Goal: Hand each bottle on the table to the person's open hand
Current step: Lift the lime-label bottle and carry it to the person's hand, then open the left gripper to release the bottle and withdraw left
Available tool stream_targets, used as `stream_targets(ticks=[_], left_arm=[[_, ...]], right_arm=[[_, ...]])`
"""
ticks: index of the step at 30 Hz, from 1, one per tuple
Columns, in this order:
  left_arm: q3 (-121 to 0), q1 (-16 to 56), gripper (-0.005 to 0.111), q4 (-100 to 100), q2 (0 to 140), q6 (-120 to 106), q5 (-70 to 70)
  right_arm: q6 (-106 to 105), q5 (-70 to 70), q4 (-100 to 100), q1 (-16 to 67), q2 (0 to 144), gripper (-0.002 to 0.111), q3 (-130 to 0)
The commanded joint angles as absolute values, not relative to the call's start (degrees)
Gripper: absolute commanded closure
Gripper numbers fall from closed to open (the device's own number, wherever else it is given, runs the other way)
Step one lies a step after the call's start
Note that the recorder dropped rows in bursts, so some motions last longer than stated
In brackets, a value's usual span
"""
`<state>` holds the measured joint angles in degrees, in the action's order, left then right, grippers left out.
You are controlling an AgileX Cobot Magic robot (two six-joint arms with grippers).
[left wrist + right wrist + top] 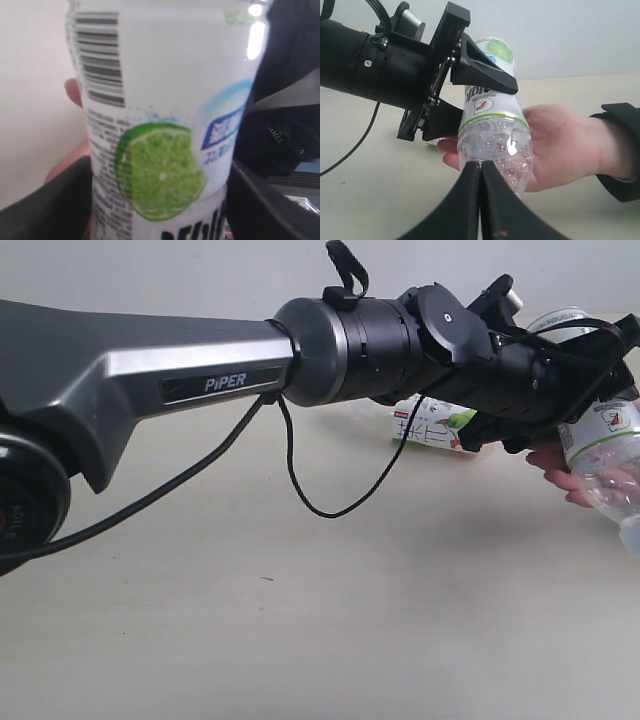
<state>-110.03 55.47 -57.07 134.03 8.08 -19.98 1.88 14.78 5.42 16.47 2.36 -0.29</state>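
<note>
My left gripper (590, 370) reaches across to the right and is opening around the lime-picture bottle (610, 455), at its labelled body. In the left wrist view the lime label (160, 150) fills the frame between the two black fingers (45, 210). The bottle (495, 135) hangs tilted over the palm of the person's open hand (565, 145); whether it touches the palm I cannot tell. My right gripper (481, 170) is shut and empty, low in front of the bottle's clear base. A bottle with a white leaf-print label (435, 427) lies on the table (300, 620) behind the arm. The other bottles are out of view.
The left arm's grey link (150, 370) and its hanging black cable (300, 490) cross the exterior view. The person's dark sleeve (620, 150) comes in beside the hand. A pale wall stands behind the table.
</note>
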Motion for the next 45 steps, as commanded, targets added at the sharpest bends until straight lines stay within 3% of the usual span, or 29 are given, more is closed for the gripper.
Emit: stream_targets(ticks=[1, 7, 16, 28, 33, 35, 39, 45], left_arm=[[-110.13, 55.54, 0.036, -57.53, 133.84, 5.36, -19.17], [-110.13, 55.54, 0.02, -57.67, 133.84, 4.76, -19.17], [-110.13, 55.37, 0.021, -57.39, 131.62, 2.64, -20.99], [-110.13, 51.59, 0.023, -49.84, 123.94, 0.0, -38.62], [-109.99, 51.25, 0.048, -42.31, 120.55, 0.0, -43.77], [-109.85, 51.25, 0.063, -39.39, 119.43, 0.0, -45.94], [-108.45, 51.25, 0.107, -32.61, 116.8, 0.0, -49.55], [-100.06, 51.25, 0.107, -25.97, 111.95, -1.24, -47.29]], right_arm=[[1.74, 14.13, 5.58, 16.35, 2.01, 0.108, 0.0], [1.74, 14.13, 5.57, 16.35, 2.01, 0.108, 0.0], [1.74, 14.13, 5.57, 16.35, 2.01, 0.108, 0.0], [1.74, 14.13, 5.57, 16.35, 2.01, 0.108, 0.0], [1.74, 14.13, 5.57, 16.35, 2.01, 0.108, 0.0], [1.74, 14.13, 5.57, 16.35, 2.01, 0.108, 0.0], [1.74, 14.13, 5.57, 16.35, 2.01, 0.108, 0.0], [1.74, 14.13, 5.57, 16.35, 2.01, 0.108, 0.0]])
